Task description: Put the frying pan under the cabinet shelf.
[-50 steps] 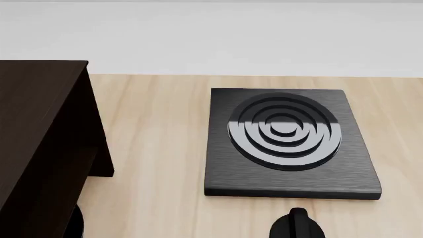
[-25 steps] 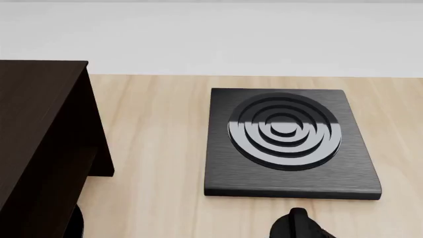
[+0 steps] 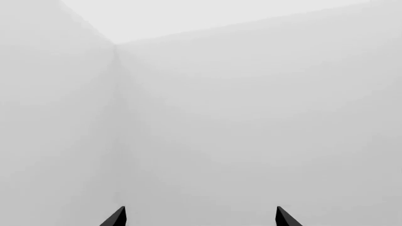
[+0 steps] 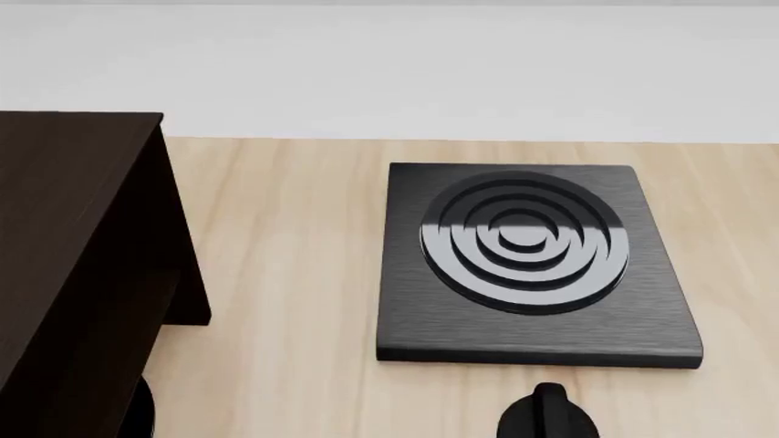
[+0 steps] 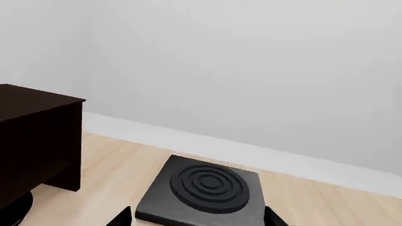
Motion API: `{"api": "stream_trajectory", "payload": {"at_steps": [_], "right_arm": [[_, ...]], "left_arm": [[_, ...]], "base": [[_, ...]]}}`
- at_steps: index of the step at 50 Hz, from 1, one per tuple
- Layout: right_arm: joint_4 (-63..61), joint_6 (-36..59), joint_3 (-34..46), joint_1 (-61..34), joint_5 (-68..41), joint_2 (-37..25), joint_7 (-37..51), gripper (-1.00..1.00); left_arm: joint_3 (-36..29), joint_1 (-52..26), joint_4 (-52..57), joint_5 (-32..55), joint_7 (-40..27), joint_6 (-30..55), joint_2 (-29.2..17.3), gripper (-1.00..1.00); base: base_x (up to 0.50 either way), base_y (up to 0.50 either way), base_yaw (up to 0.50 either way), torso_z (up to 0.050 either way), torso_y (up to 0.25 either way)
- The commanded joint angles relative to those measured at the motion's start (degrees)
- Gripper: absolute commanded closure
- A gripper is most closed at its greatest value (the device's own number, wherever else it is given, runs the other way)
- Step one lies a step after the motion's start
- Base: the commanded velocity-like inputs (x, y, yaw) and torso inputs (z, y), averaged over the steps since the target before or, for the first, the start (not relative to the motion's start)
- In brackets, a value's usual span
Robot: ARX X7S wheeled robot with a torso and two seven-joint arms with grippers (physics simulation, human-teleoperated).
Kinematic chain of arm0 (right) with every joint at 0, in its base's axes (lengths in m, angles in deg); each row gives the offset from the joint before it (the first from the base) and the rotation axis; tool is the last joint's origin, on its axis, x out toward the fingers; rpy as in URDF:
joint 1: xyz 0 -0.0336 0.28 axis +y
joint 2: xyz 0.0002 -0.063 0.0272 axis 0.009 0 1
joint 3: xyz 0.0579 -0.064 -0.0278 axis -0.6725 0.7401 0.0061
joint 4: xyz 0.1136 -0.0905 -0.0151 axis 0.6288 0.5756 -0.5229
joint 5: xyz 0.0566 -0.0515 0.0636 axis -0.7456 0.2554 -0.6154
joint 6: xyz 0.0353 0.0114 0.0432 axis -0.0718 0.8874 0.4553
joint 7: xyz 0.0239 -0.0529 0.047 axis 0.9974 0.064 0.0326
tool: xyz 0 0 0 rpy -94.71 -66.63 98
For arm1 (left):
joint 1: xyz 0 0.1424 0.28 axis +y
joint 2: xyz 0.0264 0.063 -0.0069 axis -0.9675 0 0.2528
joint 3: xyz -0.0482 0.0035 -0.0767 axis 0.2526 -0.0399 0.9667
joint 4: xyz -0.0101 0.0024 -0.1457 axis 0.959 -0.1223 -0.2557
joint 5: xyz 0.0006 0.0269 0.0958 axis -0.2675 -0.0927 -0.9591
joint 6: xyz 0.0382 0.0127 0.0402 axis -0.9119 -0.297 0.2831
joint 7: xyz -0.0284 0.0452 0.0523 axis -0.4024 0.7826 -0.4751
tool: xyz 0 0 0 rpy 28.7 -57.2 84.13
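Both grippers sit spread and empty: left gripper (image 3: 197,219) faces only bare wall, right gripper (image 5: 197,217) looks over the stove (image 4: 530,260) toward the cabinet (image 4: 73,265). A dark round edge (image 4: 144,411) under the cabinet may be the pan, so it's likely placed; I can't confirm

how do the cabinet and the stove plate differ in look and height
The cabinet is dark brown wood grain; the stove plate is black with raised concentric rings. The cabinet stands tall, with a flat top and plain side panel; the stove plate lies low and flat. The cabinet runs out of the head view at the left; the plate shows whole. Both sit on the light wood table.
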Motion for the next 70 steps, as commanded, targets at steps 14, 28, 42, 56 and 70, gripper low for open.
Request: {"api": "stream_trajectory", "payload": {"at_steps": [14, 28, 42, 56, 70], "right_arm": [[4.63, -3.05, -36.31, 3.62, -4.14, -1.16, -2.47, -1.00], [4.86, -8.54, -53.20, 9.53, -4.62, -5.20, -8.07, -1.00], [4.33, -8.95, -55.40, 11.49, -3.77, -3.40, -11.78, -1.00], [5.66, -8.00, -58.63, 13.76, -3.35, -2.12, -14.03, -1.00], [5.12, -8.82, -62.79, 16.14, -4.49, -1.69, -16.90, -1.00]], "left_arm": [[-0.95, 2.01, -3.43, -1.93, 0.99, -2.12, 2.17, -1.00], [-2.37, 2.77, -6.37, -3.38, 2.65, -5.03, 3.50, -1.00], [-3.63, 3.22, -7.00, -4.27, 3.15, -5.99, 4.05, -1.00], [-4.35, 2.54, -6.50, -4.06, 2.78, -5.31, 4.28, -1.00], [-5.01, 0.67, -3.97, -2.88, 2.31, -3.37, 3.84, -1.00]], "base": [[0.01, 0.00, -0.01, 0.000, 0.000], [0.01, -0.01, -0.01, -0.002, 0.000], [0.01, -0.01, -0.02, -0.002, 0.000], [0.02, -0.01, -0.02, -0.003, 0.000], [0.02, -0.02, -0.02, -0.003, 0.000]]}}
